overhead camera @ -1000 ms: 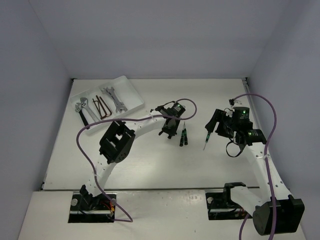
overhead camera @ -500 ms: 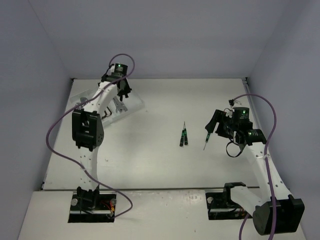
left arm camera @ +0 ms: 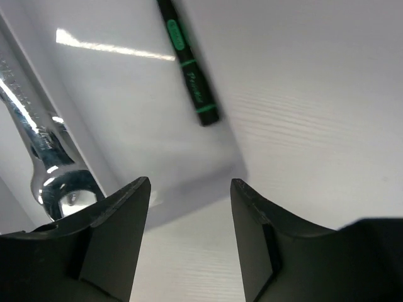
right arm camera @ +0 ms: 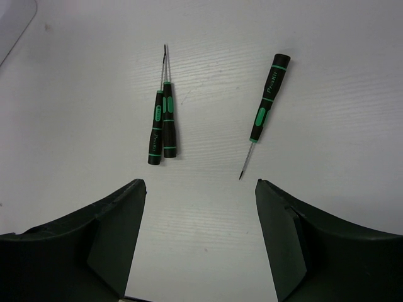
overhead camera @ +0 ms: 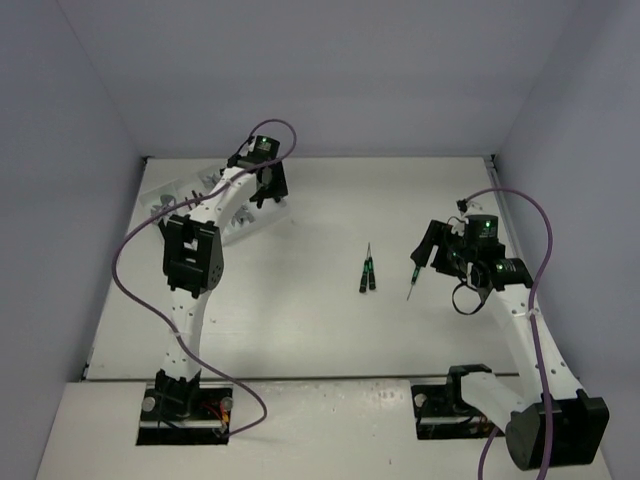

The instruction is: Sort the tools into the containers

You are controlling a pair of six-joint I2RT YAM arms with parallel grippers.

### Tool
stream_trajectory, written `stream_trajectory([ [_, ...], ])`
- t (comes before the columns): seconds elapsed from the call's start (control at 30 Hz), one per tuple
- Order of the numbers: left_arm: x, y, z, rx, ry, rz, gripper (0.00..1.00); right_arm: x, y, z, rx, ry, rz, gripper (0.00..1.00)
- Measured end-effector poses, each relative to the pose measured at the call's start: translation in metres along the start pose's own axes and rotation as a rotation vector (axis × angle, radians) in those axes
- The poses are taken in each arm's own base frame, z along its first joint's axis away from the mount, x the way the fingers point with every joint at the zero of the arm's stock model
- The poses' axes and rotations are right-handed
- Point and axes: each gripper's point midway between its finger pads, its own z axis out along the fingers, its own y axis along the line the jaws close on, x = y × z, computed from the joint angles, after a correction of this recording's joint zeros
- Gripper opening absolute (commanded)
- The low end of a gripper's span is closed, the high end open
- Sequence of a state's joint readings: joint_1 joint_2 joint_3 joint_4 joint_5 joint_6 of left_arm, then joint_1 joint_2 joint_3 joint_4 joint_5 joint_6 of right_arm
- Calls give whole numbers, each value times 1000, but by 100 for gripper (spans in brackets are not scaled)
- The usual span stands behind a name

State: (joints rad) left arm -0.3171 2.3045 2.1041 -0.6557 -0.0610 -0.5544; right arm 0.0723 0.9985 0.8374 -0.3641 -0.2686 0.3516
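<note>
Tray [overhead camera: 152, 190] mostly hidden behind left arm [overhead camera: 190, 260]. Left wrist view: screwdriver [left arm camera: 189, 69] cut off at 12 o'clock, wrench [left arm camera: 44, 151] at 10 o'clock (both blurred).

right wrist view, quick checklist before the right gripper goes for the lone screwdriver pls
1. Is the right gripper open and empty: ok.
2. Does the lone screwdriver lie flat on the table, apart from the pair of screwdrivers: ok.
3. Is the gripper centred on it: not ok, it lies ahead and off toward the right finger.
4. Height above the table: well clear.
5. Is the tray free for the drop: not ok, the left gripper hovers open over it.
</note>
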Motion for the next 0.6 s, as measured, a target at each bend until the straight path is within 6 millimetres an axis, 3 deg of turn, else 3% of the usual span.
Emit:
stream_trajectory([
  [0.13,27,-34,-53,65,1,92,51,-1,-5,0,23,-9,-10,67],
  [0.2,49,-65,-79,127,1,153,51,-2,-7,0,38,-13,-15,67],
  [0.33,135,-130,-114,256,88,314,51,-4,-11,1,57,-21,-17,67],
  [0.47,232,-167,-120,320,233,466,51,-5,-13,0,65,-24,-15,66],
  [0.53,266,-174,-116,325,287,519,51,-5,-13,0,65,-24,-15,66],
  [0.6,287,-175,-110,316,324,544,51,-5,-13,0,64,-24,-15,66],
])
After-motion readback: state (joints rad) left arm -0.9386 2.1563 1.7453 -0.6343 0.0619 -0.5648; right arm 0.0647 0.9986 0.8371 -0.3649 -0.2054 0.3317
